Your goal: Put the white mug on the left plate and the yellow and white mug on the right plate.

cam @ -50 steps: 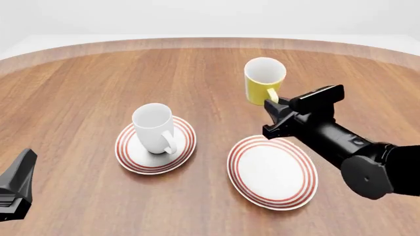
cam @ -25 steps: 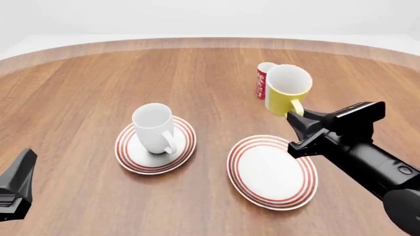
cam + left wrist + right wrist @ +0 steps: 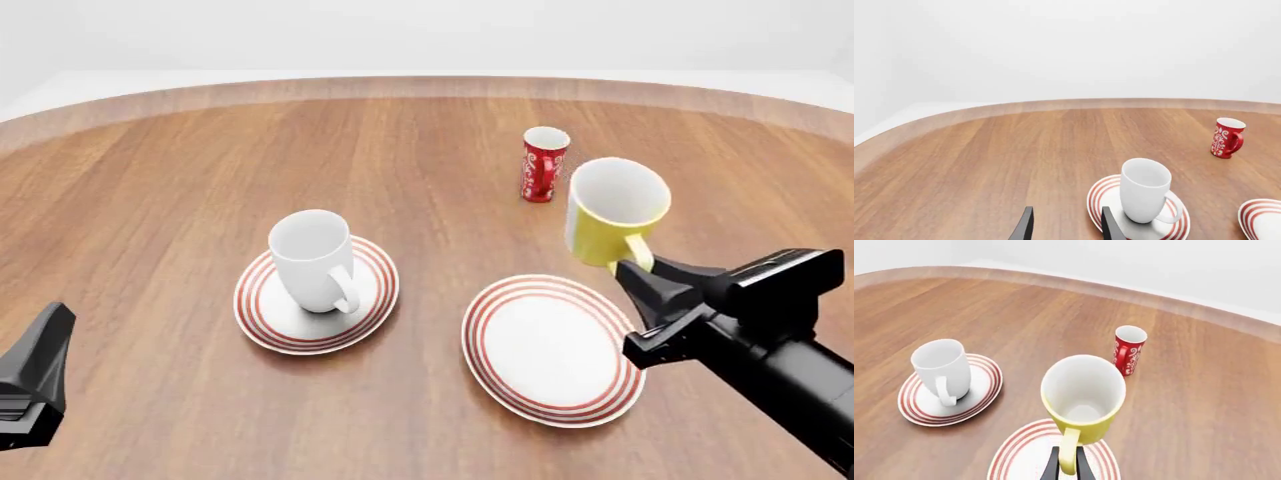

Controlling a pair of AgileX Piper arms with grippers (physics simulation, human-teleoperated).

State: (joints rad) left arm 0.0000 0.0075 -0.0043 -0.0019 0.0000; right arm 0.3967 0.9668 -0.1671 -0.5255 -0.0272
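1. Mug status first: the right gripper has its fingers pinched onto the handle of the yellow and white mug, holding it upright in the air, mouth up.
2. What matters next is that the right plate sits below that hand and a bit toward the left arm's side, so I'd guess the mug has to shift over, then come down.
3. White mug is already standing on the left plate, handle facing the arms.
4. Left gripper hangs parked near that plate, fingers apart, nothing between them.
5. Red cup stands beyond the carried mug, well apart from both plates.
6. Surface is a rectangular wooden table, with plain white walls behind.
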